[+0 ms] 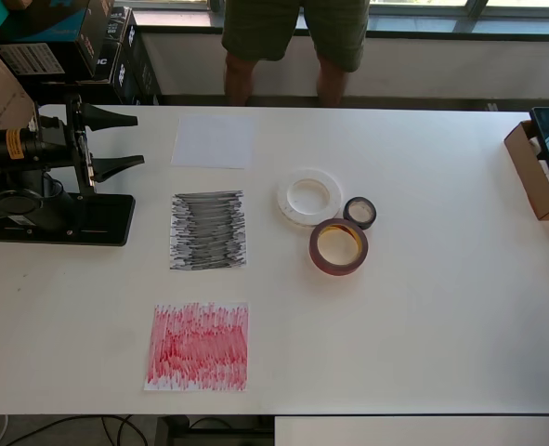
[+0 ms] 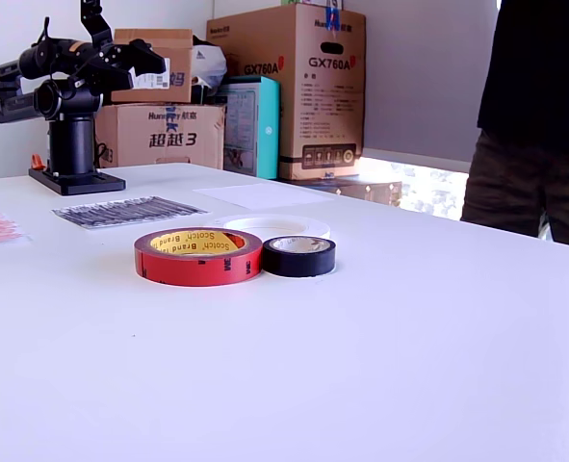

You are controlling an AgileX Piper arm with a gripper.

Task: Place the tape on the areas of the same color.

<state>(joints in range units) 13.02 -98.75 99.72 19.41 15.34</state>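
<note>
- Three rolls lie flat, clustered mid-table: a smooth white ring [image 1: 308,196], a small glossy black roll [image 1: 359,212] at its 4 o'clock, and a red roll [image 1: 339,246], its yellow core printed "Scotch Brand", at its 5 o'clock.
- Three paper sheets sit well apart at 9 o'clock: plain white [image 1: 214,140], black-scribbled [image 1: 208,229], red-scribbled [image 1: 198,347].
- The gripper [image 1: 114,141] hangs over the table edge, jaws spread, holding nothing.
- Cardboard boxes [image 2: 308,91] read "GX760A".

you can read "scotch brand" repeated on the yellowish inner core of the red-brown tape roll [image 2: 198,256], well away from the tool. the tall cardboard box [image 2: 303,87] behind shows "gx760a" twice. the lower box [image 2: 159,135] beside the tool's base shows "3" after two characters.
</note>
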